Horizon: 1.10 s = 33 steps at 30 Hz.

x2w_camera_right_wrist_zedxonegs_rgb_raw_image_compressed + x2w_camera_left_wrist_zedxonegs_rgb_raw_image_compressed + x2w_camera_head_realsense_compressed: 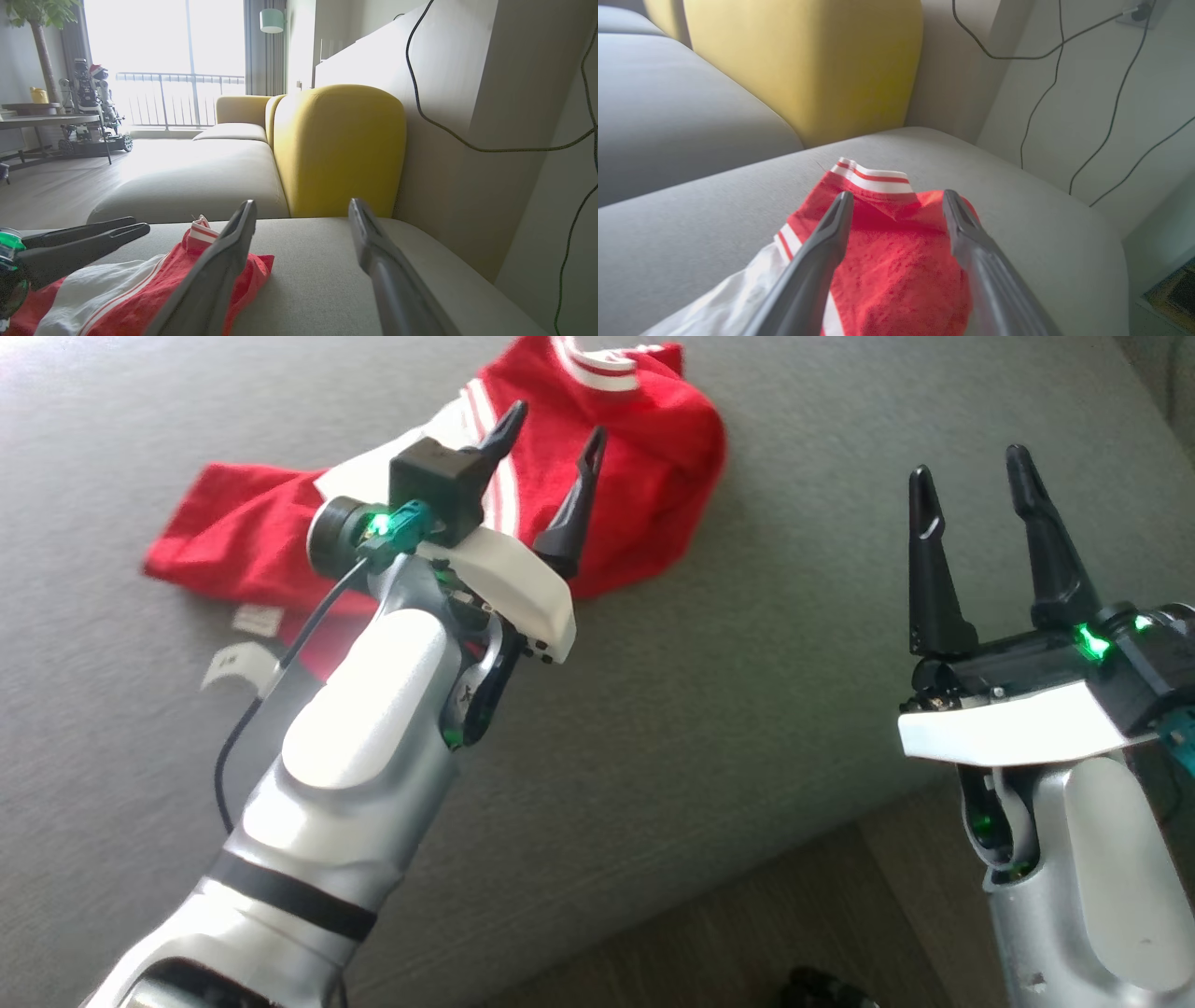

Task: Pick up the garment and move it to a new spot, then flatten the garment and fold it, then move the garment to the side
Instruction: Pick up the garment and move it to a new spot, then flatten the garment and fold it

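garment (644, 476) lies crumpled on the grey sofa cushion (794, 728), toward the far left of your head view. it is red with a white panel and striped trim.

left tool (555, 425) is over the garment's middle, fingers (569, 513) spread, holding nothing. it seems to hang just above the cloth, but you can't judge contact from these angles. in the left wrist view, red fabric lies between and beneath both fingers, with the striped band (873, 179) just beyond the tips.

right tool (969, 465) is well apart to the right, spread and holding nothing, over bare cushion near its front edge.

yellow backrest (808, 70) stands behind the cushion. dark cables (1041, 93) hang on the wall beside it.
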Tool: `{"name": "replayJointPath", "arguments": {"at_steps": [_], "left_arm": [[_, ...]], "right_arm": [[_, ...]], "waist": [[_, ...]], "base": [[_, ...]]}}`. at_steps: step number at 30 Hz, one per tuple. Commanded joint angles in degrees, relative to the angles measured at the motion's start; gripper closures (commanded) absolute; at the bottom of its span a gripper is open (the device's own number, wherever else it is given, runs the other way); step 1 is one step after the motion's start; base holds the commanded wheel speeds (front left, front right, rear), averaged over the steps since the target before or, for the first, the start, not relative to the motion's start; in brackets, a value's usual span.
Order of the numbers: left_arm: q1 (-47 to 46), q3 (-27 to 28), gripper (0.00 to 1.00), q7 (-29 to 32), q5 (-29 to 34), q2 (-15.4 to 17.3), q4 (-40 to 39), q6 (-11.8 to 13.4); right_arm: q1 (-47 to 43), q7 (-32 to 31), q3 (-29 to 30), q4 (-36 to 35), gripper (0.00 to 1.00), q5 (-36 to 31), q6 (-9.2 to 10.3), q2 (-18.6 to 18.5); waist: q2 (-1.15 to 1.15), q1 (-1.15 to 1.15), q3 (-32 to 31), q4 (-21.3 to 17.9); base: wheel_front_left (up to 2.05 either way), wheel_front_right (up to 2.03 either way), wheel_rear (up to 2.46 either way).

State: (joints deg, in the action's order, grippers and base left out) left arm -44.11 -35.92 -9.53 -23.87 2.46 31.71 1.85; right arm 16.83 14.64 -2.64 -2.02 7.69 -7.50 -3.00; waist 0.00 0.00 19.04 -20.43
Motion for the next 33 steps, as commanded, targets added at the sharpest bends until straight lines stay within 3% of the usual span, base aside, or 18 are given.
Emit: {"name": "replayJointPath", "arguments": {"at_steps": [1, 9, 18, 21, 27, 33], "left_arm": [[-1.85, 2.5, 0.0, -1.39, -0.21, 0.97, -1.86, 0.65], [4.25, 5.96, 0.0, -4.84, 0.6, 6.39, -5.91, 3.56], [23.03, 13.34, 0.0, -5.44, -0.07, 10.51, -21.29, 4.72], [29.01, 15.8, 0.0, -5.45, 2.14, 10.08, -25.32, 5.37], [38.03, 21.05, 0.0, -5.46, 6.92, 5.28, -32.19, 6.04], [42.28, 24.66, 0.0, -5.46, 8.95, 1.95, -32.52, 2.67]], "right_arm": [[-0.23, 0.35, -1.0, -1.63, 0.0, -0.75, 0.01, 0.13], [-1.85, 0.3, -1.07, -0.09, 0.0, -3.77, 0.01, 0.13], [-5.4, -0.16, -0.46, 2.95, 0.0, -5.42, 0.01, 0.13], [-6.48, -0.06, -0.15, 3.86, 0.0, -5.66, 0.01, 0.13], [-8.72, 0.18, 0.47, 5.2, 0.0, -4.41, 0.01, 0.13], [-9.79, 0.3, 0.78, 7.6, 0.0, -1.75, 0.01, 0.13]], "waist": [[0.0, 0.0, -2.52, 3.23], [0.0, 0.0, -7.62, 11.07], [0.0, 0.0, -11.74, 18.36], [0.0, 0.0, -12.68, 19.55], [0.0, 0.0, -14.3, 20.56], [0.0, 0.0, -14.83, 20.68]], "base": [[0.0, 0.0, 0.0], [0.0, 0.0, 0.0], [0.0, 0.0, 0.0], [0.0, 0.0, 0.0], [0.0, 0.0, 0.0], [0.0, 0.0, 0.0]]}}
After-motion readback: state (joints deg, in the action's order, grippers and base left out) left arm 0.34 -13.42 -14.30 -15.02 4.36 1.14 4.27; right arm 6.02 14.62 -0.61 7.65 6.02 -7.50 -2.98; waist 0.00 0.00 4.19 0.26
